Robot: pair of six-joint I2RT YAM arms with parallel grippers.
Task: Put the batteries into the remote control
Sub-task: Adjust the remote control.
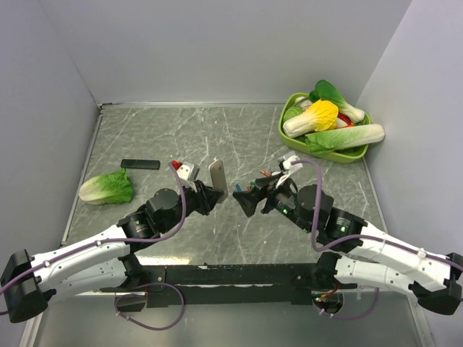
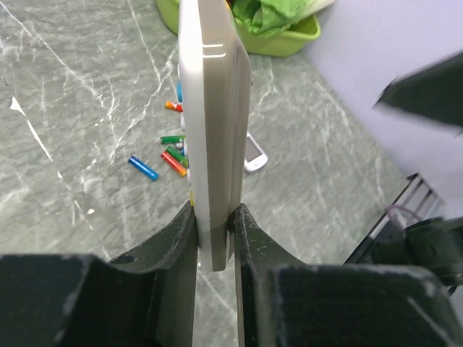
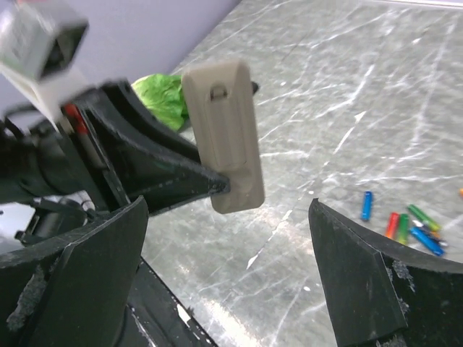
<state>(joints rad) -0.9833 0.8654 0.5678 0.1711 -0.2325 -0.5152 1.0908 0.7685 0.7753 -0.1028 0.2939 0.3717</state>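
1. The left gripper (image 2: 215,217) is clamped on the lower end of the remote control (image 2: 213,123). It holds the remote upright and off the table (image 1: 145,137), edge-on to its own camera.
2. The right gripper (image 1: 244,202) has its fingers (image 3: 87,282) spread wide with nothing between them. It hangs just beside the remote, facing its grey-beige back.
3. In the right wrist view the back looks closed. A cover with a small latch (image 3: 217,92) near the top sits flush, and no battery bay shows.
4. The batteries (image 2: 168,152) lie loose on the table in a small cluster of green, red, orange and blue. They are beyond the remote and apart from both grippers.
5. I judge the step in hand to be presenting the remote so the cover can come off. No battery is loaded, so the task is in its early part.
6. The next move calls for the right fingers to close on the remote so the left gripper can let go and grip it anew. The slim remote could twist in that grip if pushed sideways.
7. The green basket (image 2: 293,42) of vegetables stands well apart from the work.
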